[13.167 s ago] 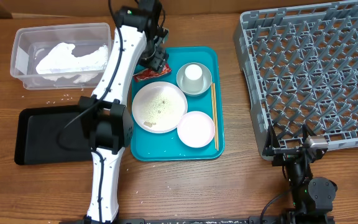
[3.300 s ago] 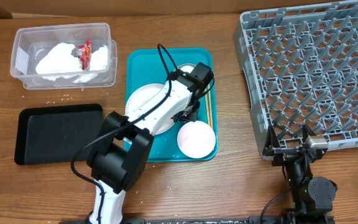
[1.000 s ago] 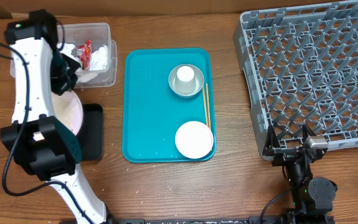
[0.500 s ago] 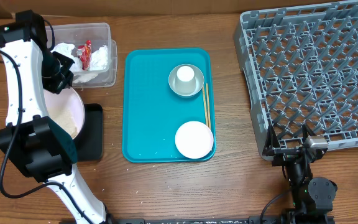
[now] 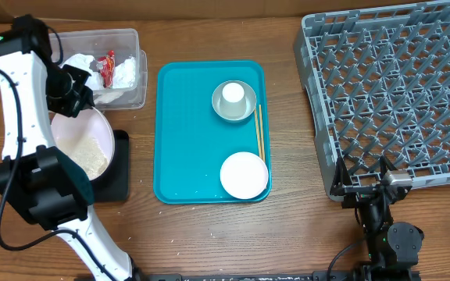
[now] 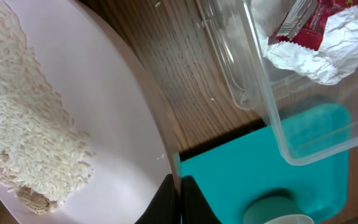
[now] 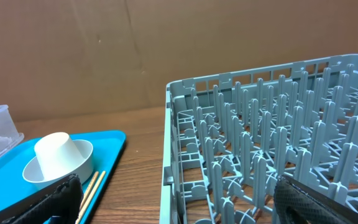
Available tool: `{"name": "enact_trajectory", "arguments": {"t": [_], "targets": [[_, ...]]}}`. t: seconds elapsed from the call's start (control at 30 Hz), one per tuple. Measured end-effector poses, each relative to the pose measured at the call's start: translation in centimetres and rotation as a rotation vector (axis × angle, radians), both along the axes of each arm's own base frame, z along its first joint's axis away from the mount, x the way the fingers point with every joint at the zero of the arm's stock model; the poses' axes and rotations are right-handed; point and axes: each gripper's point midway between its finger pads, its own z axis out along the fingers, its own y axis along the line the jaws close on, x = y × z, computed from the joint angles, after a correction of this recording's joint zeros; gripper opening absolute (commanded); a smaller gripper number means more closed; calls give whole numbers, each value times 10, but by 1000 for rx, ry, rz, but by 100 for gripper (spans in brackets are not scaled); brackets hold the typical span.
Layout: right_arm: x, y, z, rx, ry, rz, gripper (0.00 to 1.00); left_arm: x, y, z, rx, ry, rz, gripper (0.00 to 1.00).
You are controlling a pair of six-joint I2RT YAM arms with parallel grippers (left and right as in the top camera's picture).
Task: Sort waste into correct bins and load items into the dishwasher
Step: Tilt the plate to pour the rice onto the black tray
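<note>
My left gripper (image 5: pixel 76 108) is shut on the rim of the large white plate (image 5: pixel 98 131), which hangs tilted over the black tray (image 5: pixel 120 168). Loose rice (image 5: pixel 84 158) lies piled on the plate's lower half. In the left wrist view the fingertips (image 6: pixel 180 194) pinch the plate (image 6: pixel 104 124) edge, with rice (image 6: pixel 30 137) on it. The clear tub (image 5: pixel 127 37) holds the crumpled napkin (image 5: pixel 123 74) and red sauce packet (image 5: pixel 106 65). My right gripper (image 5: pixel 381 184) stands open at the front edge of the grey dish rack (image 5: pixel 393 94).
The teal tray (image 5: pixel 198 133) carries a grey-green bowl (image 5: pixel 245 112) with a white cup (image 5: pixel 233 94) upturned in it, chopsticks (image 5: pixel 259 134) and a small plate (image 5: pixel 244 175). In the right wrist view the rack (image 7: pixel 278 143) fills the right, the cup (image 7: pixel 56 152) sits left.
The left arm has moved left, lifting the plate off the teal tray, and now holds it tilted over the black tray with rice on it. The right arm has not moved.
</note>
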Motion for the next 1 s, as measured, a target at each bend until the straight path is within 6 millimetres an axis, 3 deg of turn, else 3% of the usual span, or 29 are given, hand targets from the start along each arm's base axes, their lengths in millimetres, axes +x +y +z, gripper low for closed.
{"name": "enact_trajectory", "arguments": {"t": [0.7,1.0], "targets": [[0,0,0,0,0,0,100,-6,14,12,-208,-97,7,4],[0,0,0,0,0,0,100,-1,6,19,-273,-164,-69,4]]}}
